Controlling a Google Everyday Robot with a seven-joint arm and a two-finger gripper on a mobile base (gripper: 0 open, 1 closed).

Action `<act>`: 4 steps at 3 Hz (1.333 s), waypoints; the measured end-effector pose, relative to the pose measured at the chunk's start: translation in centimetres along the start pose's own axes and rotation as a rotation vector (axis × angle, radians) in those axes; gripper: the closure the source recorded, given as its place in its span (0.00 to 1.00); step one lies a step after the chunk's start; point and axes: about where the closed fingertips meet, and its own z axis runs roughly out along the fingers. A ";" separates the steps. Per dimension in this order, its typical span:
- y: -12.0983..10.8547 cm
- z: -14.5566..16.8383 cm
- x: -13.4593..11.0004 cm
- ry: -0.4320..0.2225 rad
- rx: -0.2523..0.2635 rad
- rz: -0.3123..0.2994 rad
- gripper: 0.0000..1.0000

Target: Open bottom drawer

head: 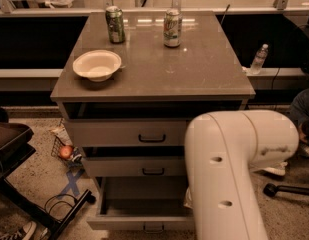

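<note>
The grey cabinet [154, 69] stands in the middle with three drawers. The bottom drawer [139, 209] is pulled well out, its plain grey interior showing and its small dark handle [154, 228] at the lower edge. The middle drawer [139, 166] and the top drawer [129, 133] are each pulled out a little. My white arm [229, 174] fills the lower right and covers the right part of the drawers. The gripper is hidden behind the arm.
A white bowl [97, 65] and two cans [114, 24] [172, 27] stand on the cabinet top. A dark chair base [39, 204] and a wire basket with a fruit [67, 151] are on the floor at left. A water bottle [259, 59] stands at the right.
</note>
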 end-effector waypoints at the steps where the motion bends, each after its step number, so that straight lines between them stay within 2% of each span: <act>1: -0.9 3.5 -0.2 -0.088 -0.033 -0.052 1.00; 2: -2.3 6.3 -0.4 -0.154 -0.049 -0.081 1.00; 3: -2.4 10.8 -0.8 -0.211 -0.123 -0.107 1.00; 4: -2.4 11.0 -0.8 -0.212 -0.126 -0.107 1.00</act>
